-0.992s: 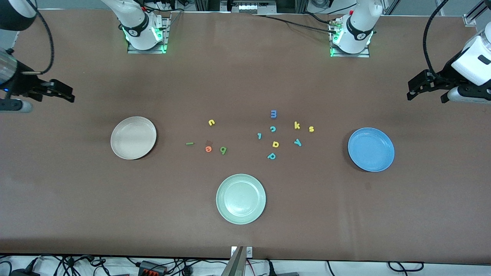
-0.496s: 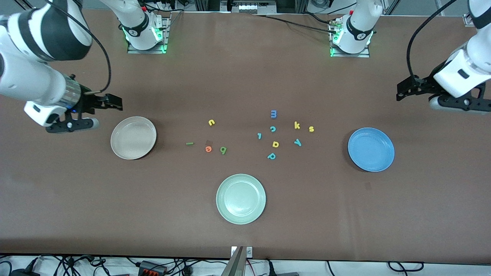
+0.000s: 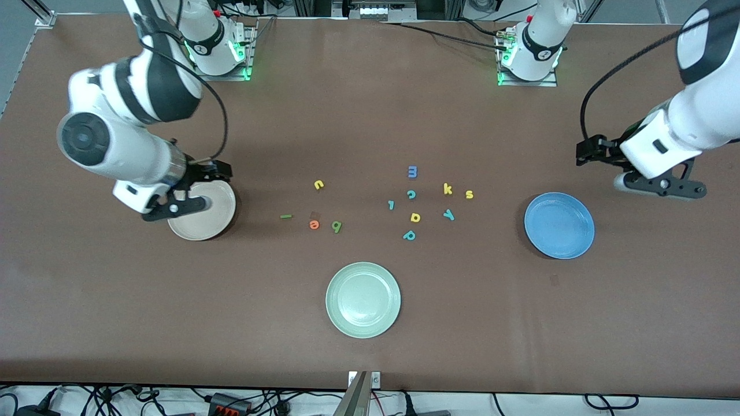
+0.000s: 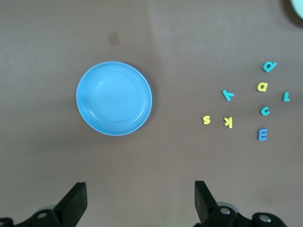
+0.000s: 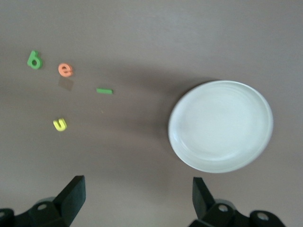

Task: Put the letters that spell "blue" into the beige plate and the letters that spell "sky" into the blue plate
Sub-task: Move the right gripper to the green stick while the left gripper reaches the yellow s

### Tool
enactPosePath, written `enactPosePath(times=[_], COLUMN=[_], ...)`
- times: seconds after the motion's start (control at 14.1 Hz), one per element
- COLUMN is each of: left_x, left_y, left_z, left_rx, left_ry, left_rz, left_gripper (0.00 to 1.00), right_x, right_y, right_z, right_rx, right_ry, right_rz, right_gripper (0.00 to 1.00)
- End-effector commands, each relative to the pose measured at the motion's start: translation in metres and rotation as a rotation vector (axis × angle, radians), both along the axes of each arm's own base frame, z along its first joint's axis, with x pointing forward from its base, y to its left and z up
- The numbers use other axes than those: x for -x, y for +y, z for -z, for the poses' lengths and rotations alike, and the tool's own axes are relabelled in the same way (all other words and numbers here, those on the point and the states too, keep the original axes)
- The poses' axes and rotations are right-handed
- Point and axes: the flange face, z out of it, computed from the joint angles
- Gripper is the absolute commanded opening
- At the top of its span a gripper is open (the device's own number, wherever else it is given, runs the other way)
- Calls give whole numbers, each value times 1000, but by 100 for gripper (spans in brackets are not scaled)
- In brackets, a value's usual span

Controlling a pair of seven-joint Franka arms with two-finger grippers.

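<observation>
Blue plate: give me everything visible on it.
The blue plate is round, plain bright blue with a raised rim, and looks like smooth plastic. It sits flat and upright on the brown table toward the left arm's end. It is empty; no letter touches it. The left gripper hangs open above the table beside it, not touching.
</observation>
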Motion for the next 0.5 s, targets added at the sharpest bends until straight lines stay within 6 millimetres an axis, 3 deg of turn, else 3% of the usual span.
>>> enactPosePath(times=[0.0, 0.14, 0.21, 0.43], left_x=[-10, -11, -5, 18], left_y=[-27, -43, -65, -95], left_z=[41, 84, 101, 161], left_rx=[-10, -6, -8, -20], left_ry=[27, -24, -35, -46], left_rz=[-28, -40, -40, -116], left_gripper=[100, 100, 100, 100], right_x=[1, -6, -10, -15], right_y=[47, 60, 60, 66], right_z=[33, 64, 81, 138], right_rx=[7, 11, 12, 13], right_ry=[-22, -48, -52, -51], right_rz=[23, 52, 54, 66], right_gripper=[100, 100, 100, 100])
